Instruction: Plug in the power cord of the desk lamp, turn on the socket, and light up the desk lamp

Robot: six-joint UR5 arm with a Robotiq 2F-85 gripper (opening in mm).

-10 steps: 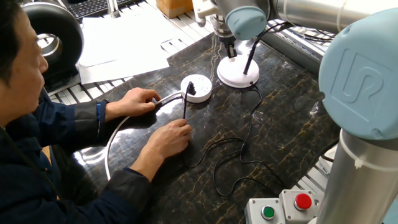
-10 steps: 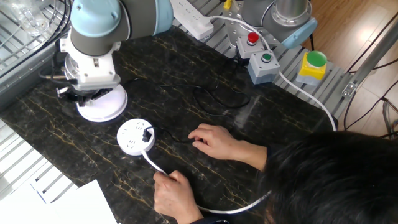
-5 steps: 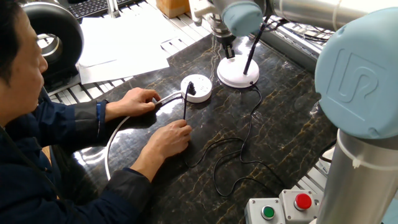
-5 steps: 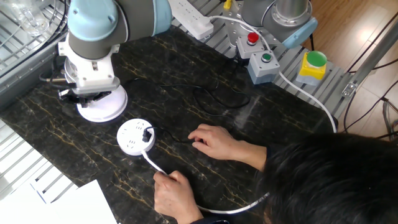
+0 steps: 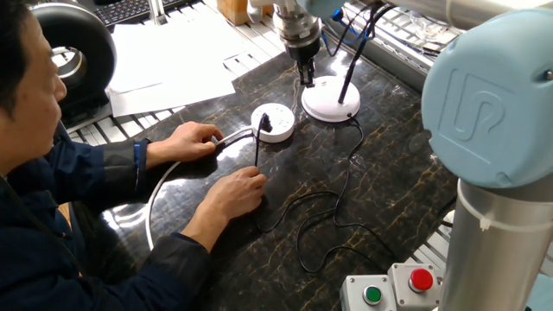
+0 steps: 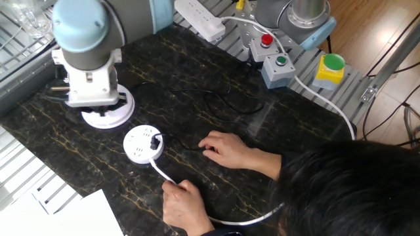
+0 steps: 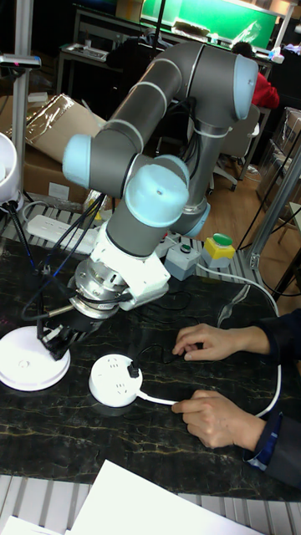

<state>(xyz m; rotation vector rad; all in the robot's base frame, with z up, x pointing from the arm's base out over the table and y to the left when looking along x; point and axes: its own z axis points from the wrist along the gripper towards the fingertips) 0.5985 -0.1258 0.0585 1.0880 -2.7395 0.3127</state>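
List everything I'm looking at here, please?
Socket: one, white, round, mid-table, black plug in it.
Power cord: one, thin, black, looping across table.
Desk lamp: one, white disc base, black stem, far side of table.
Thick cable: one, white, from socket past the person.
Power strip: one, white, table edge.
Button boxes: grey, red, green and yellow-green buttons.
Papers: white, beside table.
Person's hands: two, on table.
End effector: one, above lamp base.

One socket (image 5: pixel 273 122), one desk lamp (image 5: pixel 331 101), one power cord (image 5: pixel 333 212), one power strip (image 6: pixel 198 16) at the far edge, two human hands (image 5: pixel 183 141) (image 5: pixel 233 192), three button boxes (image 6: pixel 269 52), one gripper (image 5: pixel 307 73).
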